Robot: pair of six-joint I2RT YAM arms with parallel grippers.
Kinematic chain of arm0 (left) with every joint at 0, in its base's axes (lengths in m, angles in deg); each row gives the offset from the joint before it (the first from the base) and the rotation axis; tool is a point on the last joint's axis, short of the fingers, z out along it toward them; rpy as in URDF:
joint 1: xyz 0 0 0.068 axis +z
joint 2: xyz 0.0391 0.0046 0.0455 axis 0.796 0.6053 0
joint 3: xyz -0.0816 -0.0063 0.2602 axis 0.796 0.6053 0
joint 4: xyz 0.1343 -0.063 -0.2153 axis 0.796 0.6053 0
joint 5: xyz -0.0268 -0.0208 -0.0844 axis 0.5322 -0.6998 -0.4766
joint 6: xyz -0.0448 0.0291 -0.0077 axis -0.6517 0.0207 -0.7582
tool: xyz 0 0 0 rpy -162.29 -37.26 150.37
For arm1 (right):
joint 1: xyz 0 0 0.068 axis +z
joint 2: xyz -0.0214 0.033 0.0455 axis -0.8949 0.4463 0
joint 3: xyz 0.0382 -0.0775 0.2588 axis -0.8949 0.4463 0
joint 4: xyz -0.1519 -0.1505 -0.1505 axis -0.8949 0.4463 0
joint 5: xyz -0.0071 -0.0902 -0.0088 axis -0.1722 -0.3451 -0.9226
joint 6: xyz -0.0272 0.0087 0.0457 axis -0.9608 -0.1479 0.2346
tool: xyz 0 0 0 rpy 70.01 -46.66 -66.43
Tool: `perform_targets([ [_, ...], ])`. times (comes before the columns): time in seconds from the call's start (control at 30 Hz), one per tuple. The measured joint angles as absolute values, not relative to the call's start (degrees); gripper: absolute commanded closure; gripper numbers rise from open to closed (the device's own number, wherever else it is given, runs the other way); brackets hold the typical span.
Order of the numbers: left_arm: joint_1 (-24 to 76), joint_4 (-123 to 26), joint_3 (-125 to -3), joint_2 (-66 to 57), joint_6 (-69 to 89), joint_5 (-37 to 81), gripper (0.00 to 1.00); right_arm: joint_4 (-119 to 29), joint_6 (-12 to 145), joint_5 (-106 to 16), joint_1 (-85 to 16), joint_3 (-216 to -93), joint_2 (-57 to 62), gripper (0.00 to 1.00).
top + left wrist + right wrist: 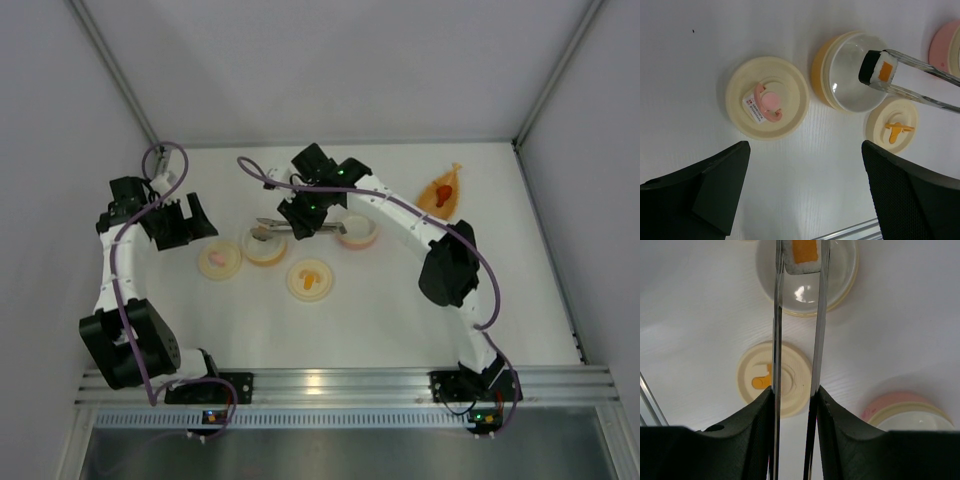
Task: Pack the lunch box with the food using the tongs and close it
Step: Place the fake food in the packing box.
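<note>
- Two round cream lids lie nearest, flat on the table, both smooth moulded plastic: the orange-handled lid (310,279) and the pink-handled lid (219,260).
- Left gripper (187,232) hangs beside the pink-handled lid, jaws spread wide, holding nothing.
- Right gripper (795,392) is clamped on the tongs (777,330). They are thin polished metal, and their flat tips pinch the sushi (878,68), a white block with dark wrap and orange centre.
- Sushi hangs over the yellow tub (819,70), which is round with a glossy pale inside. I judge this the placing step. Next: lower it, then ease the squeeze so it drops in.
- Pink tub (357,238) sits just beside the yellow tub.
- Farthest, the red piece (441,190) lies in the leaf dish (450,178), not yet packed.
</note>
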State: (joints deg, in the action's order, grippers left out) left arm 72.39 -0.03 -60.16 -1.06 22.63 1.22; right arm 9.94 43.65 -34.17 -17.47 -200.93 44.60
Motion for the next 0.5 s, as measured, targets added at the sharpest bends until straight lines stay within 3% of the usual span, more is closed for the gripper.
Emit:
perform_targets([
  [0.5, 72.4, -1.1, -58.9, -1.0, 22.4, 0.9, 0.02, 9.7, 43.5, -34.9, -17.1, -201.3, 47.7, 0.72],
])
